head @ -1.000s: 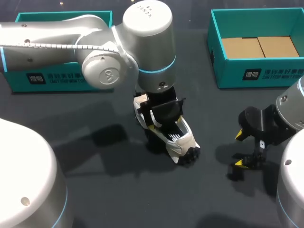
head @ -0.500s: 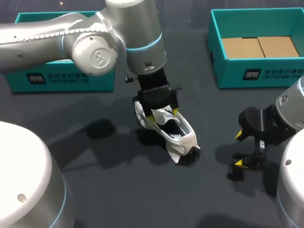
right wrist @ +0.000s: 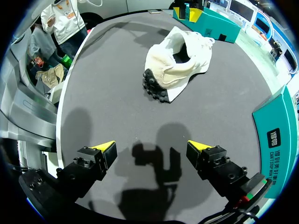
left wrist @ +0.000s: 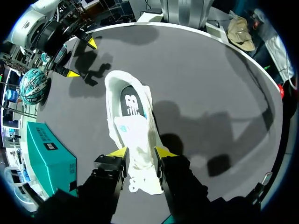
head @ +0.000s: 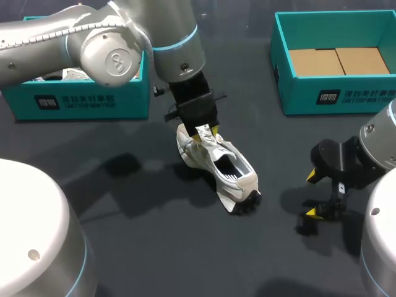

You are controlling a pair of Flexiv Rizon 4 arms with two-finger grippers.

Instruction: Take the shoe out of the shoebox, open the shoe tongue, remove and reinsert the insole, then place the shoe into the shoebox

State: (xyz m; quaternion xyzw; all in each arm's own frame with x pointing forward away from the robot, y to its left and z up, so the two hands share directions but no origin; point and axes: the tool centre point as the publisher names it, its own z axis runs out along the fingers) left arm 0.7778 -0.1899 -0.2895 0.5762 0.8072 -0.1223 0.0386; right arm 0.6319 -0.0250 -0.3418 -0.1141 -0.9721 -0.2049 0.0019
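We had the left gripper's [left wrist: 140, 151] fingers clamped on the tongue [left wrist: 133, 133] of the shoe [head: 226, 176], lying on the surface [head: 154, 247]. The right gripper's [right wrist: 150, 145] fingers stood apart. Best to pull gently, steadying the shoe.

This is a robotics lab, set up as a test station rather than a home or a shop. Two thick grey robot arms, the left arm [head: 93, 37] and the right arm [head: 380, 145], hang over a plain dark worktop [head: 154, 247]. A white shoe [head: 219, 168] sits between the left jaws. A teal shoebox [head: 93, 102] stands beside them, and a second shoebox [head: 334, 96] stands well apart from the right jaws.
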